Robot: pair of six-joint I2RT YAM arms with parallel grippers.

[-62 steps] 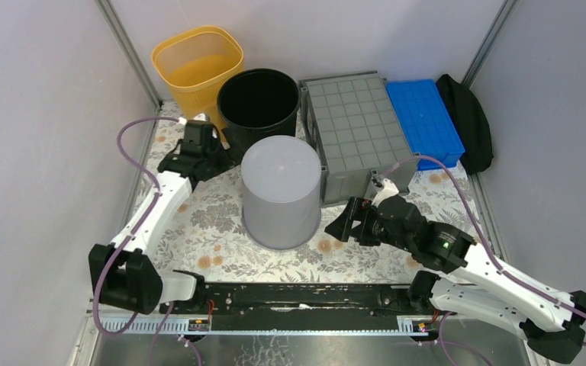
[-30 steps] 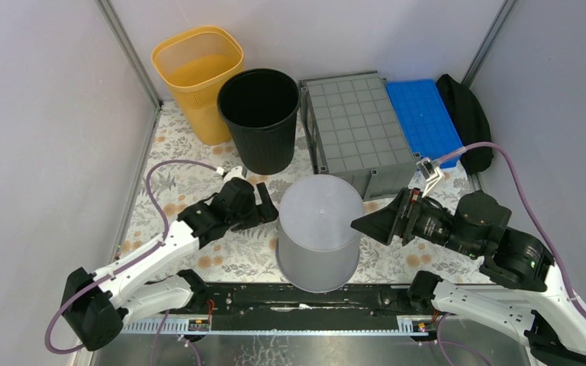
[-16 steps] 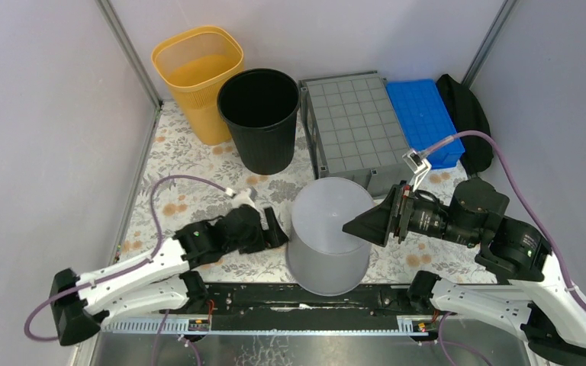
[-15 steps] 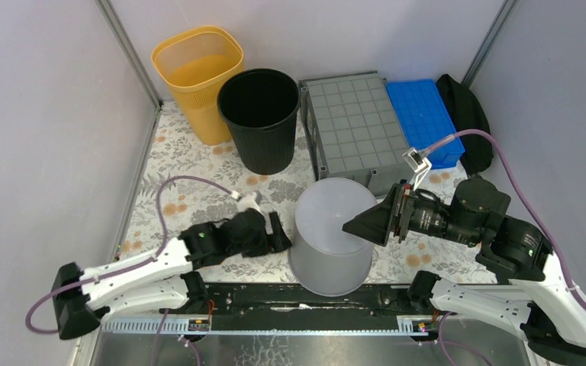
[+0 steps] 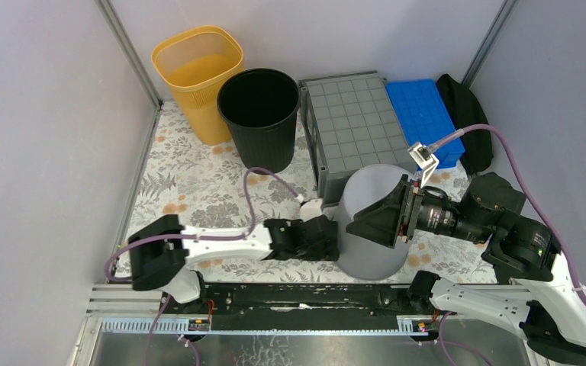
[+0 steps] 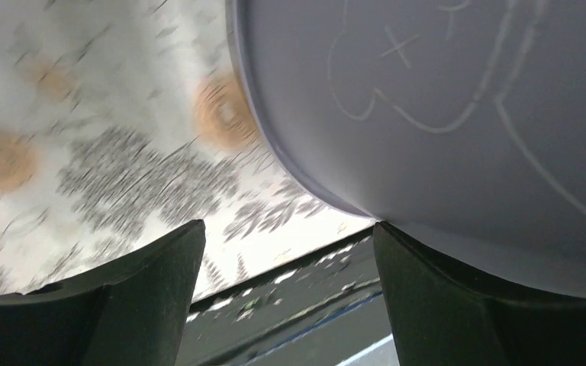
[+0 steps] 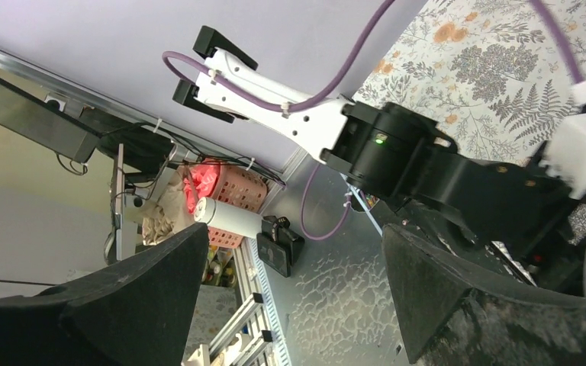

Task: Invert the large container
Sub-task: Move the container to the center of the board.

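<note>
The large dark-grey crate (image 5: pixel 355 126) stands at the back with its square-gridded underside facing up. Neither gripper touches it. The round light-grey bucket (image 5: pixel 366 263) stands upside down in front of it. My left gripper (image 5: pixel 328 238) is open and low on the table against the bucket's left side. In the left wrist view the bucket wall (image 6: pixel 442 114) fills the upper right and rests on the right finger (image 6: pixel 442 305). My right gripper (image 5: pixel 374 221) is open and empty, held in the air over the bucket. The right wrist view shows the left arm (image 7: pixel 397 152) between the open jaws.
A yellow mesh basket (image 5: pixel 197 65) and a black bin (image 5: pixel 259 107) stand at the back left. A blue ribbed tray (image 5: pixel 425 118) and a black bag (image 5: pixel 469 122) lie right of the crate. The black rail (image 5: pixel 297 293) runs along the near edge.
The grey bucket has slid to the right, up in front of the crate. My left gripper followed it rightward along the table. My right gripper rose and stayed open above it.
</note>
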